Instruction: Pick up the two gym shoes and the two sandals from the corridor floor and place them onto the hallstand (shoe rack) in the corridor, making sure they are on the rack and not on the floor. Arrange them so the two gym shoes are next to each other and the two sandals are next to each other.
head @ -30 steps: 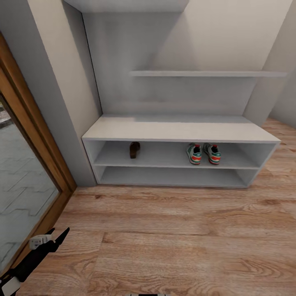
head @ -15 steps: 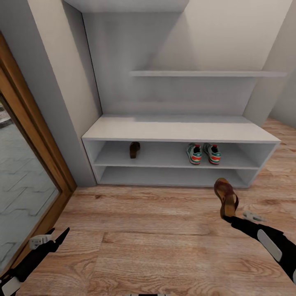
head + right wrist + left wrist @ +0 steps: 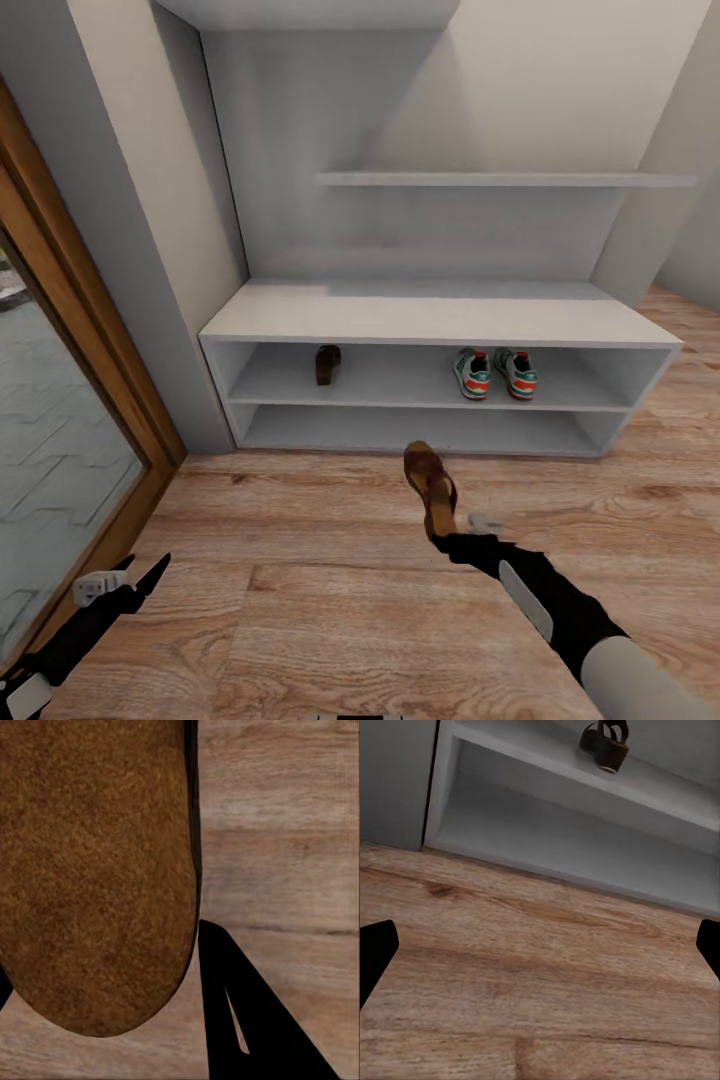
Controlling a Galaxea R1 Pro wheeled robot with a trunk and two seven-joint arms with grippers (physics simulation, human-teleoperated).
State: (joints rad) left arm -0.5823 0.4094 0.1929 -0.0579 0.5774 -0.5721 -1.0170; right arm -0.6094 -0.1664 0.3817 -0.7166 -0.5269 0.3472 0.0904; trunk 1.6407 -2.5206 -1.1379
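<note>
Gripping a brown sandal (image 3: 430, 487) by one end, the right gripper (image 3: 447, 532) holds it up off the corridor floor (image 3: 330, 600), its fingers pressed against the sandal's sides — in the right wrist view the suede-like footbed (image 3: 97, 870) looms close, with one black finger (image 3: 247, 1012) hard against its edge. The sandal is held roughly level in the air, its far tip pointing toward the hallstand (image 3: 430, 320), in front of the lower shelf's middle and apart from it. On the upper of the two long shelves the other sandal (image 3: 327, 363) sits near the left end, also seen in the left wrist view (image 3: 605, 744). Further along that same shelf, right of the middle, the two gym shoes (image 3: 495, 373) stand side by side, heels toward the room, just beside each other. The left gripper (image 3: 118, 585) hangs low over the floor near the wooden door frame (image 3: 95, 370) at the left, its two dark fingers spread apart with nothing between them — floor planks show in the gap.
</note>
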